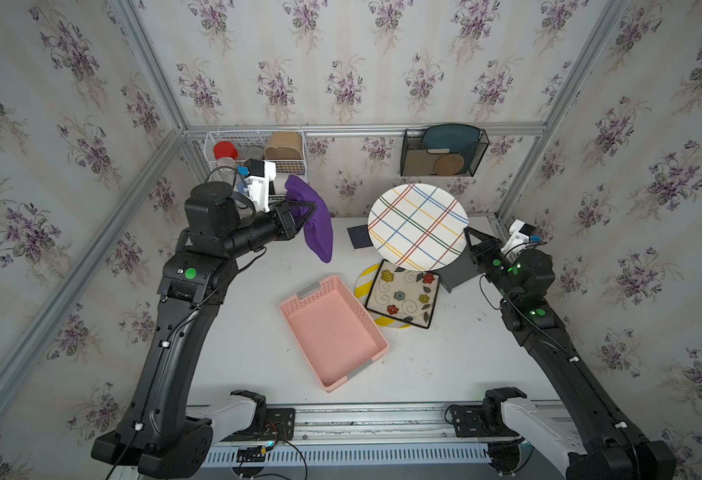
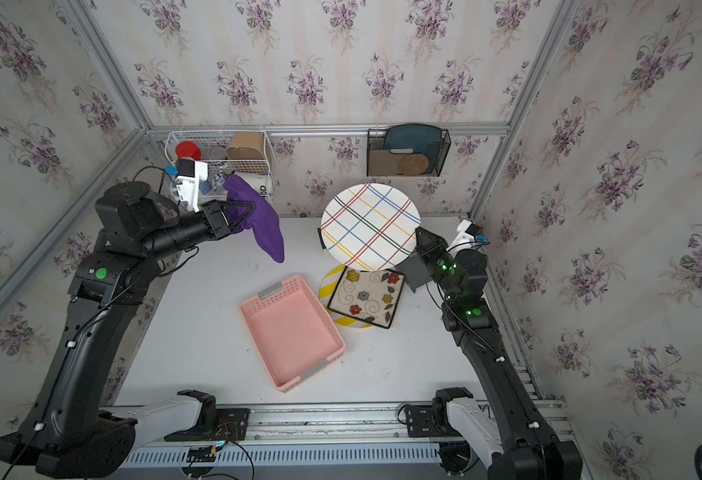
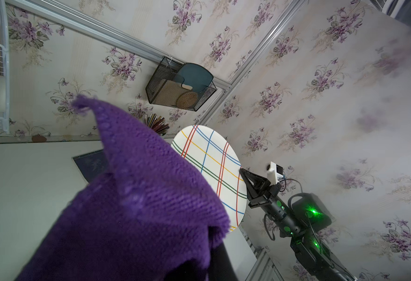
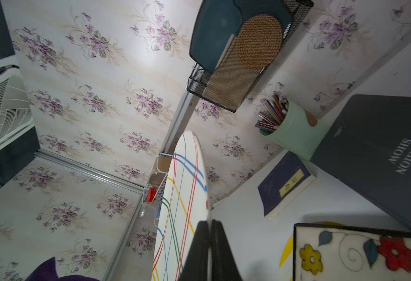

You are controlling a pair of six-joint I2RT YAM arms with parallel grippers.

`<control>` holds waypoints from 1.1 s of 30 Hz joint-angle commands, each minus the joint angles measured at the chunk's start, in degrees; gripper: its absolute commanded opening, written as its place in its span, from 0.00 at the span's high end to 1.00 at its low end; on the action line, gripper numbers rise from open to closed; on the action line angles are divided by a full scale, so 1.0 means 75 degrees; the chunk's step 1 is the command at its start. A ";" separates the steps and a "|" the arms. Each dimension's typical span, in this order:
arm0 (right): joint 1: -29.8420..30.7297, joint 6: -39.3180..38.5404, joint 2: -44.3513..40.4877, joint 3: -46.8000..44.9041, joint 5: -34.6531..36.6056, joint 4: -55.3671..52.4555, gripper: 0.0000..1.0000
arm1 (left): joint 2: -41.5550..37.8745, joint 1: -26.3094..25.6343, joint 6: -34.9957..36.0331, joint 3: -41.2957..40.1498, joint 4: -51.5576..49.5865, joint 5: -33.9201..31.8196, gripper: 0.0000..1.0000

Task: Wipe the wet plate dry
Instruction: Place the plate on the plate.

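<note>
A round white plate (image 1: pixel 417 226) (image 2: pixel 370 226) crossed by coloured lines hangs tilted above the back of the table. My right gripper (image 1: pixel 467 232) (image 2: pixel 417 232) (image 4: pixel 209 226) is shut on its right rim; the right wrist view shows the plate (image 4: pixel 182 206) edge-on between the two black fingers. To the plate's left, my left gripper (image 1: pixel 314 205) (image 2: pixel 252 205) is raised and shut on a purple cloth (image 1: pixel 318 232) (image 2: pixel 268 232) (image 3: pixel 138 206), which droops from it. A gap separates cloth and plate (image 3: pixel 211 170). The cloth hides the left fingers in the left wrist view.
A pink basket (image 1: pixel 332 332) lies mid-table. Beside it a square flowered plate (image 1: pixel 403 293) rests on a yellow-striped round plate (image 1: pixel 365 278). A dark book (image 1: pixel 359 237), a grey folder (image 1: pixel 459 270) and a pencil cup (image 4: pixel 294 131) sit behind. A wire rack (image 1: pixel 257 153) and mesh holder (image 1: pixel 444 151) hang on the wall.
</note>
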 commanded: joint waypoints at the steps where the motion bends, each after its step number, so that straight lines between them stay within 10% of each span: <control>1: -0.0110 -0.0431 -0.0102 -0.0299 0.0425 0.0086 1.00 | -0.0035 0.0019 0.0438 0.0085 -0.0355 -0.0190 1.00; 31: -0.0287 -0.2173 0.1950 -0.3431 -0.0047 0.1963 1.00 | -0.0637 0.0032 0.0183 -0.1205 0.0011 -0.0299 1.00; 33: -0.0287 -0.2277 0.2175 -0.3520 0.0004 0.2046 0.87 | -0.0509 0.0032 0.0082 -0.1314 0.0233 -0.0083 1.00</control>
